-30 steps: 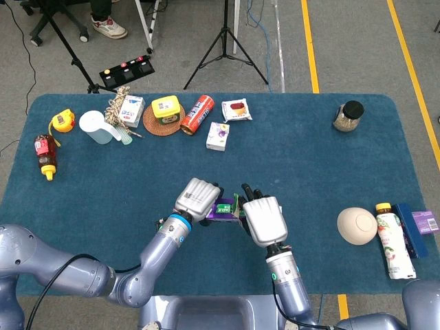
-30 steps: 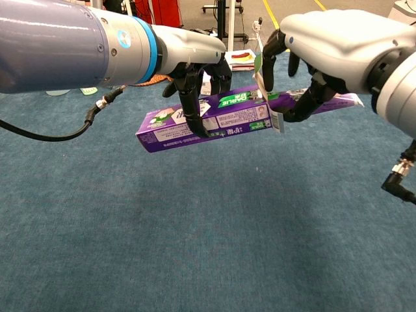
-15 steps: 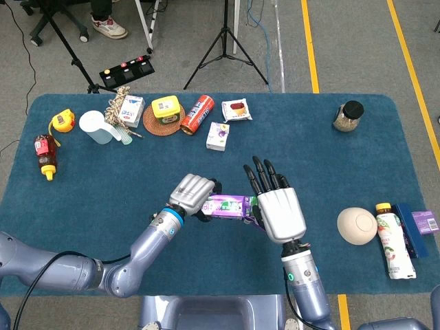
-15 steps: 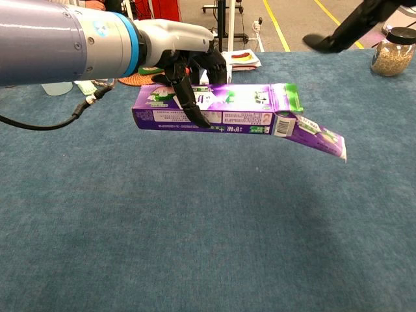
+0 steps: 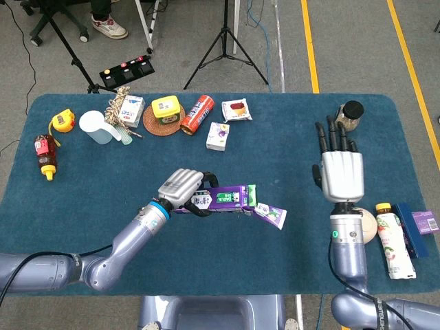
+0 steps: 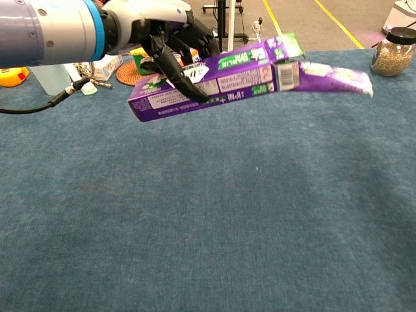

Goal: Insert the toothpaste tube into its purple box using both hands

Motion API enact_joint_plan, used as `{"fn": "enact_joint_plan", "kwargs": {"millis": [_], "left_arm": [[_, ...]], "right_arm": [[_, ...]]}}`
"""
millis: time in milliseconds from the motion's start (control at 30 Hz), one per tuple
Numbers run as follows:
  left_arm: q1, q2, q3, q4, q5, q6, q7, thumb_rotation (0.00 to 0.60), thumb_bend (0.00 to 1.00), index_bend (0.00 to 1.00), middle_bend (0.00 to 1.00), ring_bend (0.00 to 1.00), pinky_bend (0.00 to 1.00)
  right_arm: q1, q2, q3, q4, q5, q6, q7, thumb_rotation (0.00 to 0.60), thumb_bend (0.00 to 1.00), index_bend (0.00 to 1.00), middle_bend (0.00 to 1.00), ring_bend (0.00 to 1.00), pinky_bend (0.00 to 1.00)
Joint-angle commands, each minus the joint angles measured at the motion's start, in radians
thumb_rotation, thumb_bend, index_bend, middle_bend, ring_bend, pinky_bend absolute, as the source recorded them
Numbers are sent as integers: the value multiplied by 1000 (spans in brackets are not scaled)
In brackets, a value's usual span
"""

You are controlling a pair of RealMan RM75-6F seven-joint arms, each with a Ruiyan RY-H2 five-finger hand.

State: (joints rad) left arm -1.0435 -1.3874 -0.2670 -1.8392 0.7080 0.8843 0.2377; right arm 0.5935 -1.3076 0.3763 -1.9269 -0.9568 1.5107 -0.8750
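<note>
My left hand (image 5: 182, 189) grips the left part of the purple toothpaste box (image 5: 223, 199) and holds it above the blue table. The toothpaste tube (image 5: 271, 215) sticks out of the box's open right end, with the green flaps folded back there. In the chest view the left hand (image 6: 162, 39) clasps the box (image 6: 208, 84) from above, and the box tilts up to the right, with the tube's flat end (image 6: 331, 77) past it. My right hand (image 5: 338, 172) is open with spread fingers, far to the right of the box, touching nothing. It does not show in the chest view.
A beige bowl (image 5: 354, 227), a bottle (image 5: 390, 244) and a dark blue box (image 5: 416, 227) lie at the right edge, beside my right arm. A jar (image 5: 349, 115) stands beyond the right hand. Cans, small boxes and a cup (image 5: 95, 127) crowd the back left.
My right hand let go of the tube and box and swung far right, opening flat. The left hand shifted slightly left with the box, which now tilts up in the chest view.
</note>
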Motion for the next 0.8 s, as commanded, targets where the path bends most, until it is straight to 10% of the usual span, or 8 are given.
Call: {"fn": "enact_joint_plan", "kwargs": {"millis": [33,400,800], "left_arm": [[119,26,-38,35,215,-55,-248,600,267,495,381,429,686],[280,-8,-51,134,621,85,-773,600,265,504,388,436,685],[323,-84,-3,303,780,233,-1074,600,259,504,388,436,674]], "right_arm": [[-18,41,27,93,58,-42,70,600,385,25,2,33,264],[-18,63,41,260,130,-99,139,600,387,25,8,36,266],[-17,34,2,335,140,-124,164,600,387,25,9,36,266]]}}
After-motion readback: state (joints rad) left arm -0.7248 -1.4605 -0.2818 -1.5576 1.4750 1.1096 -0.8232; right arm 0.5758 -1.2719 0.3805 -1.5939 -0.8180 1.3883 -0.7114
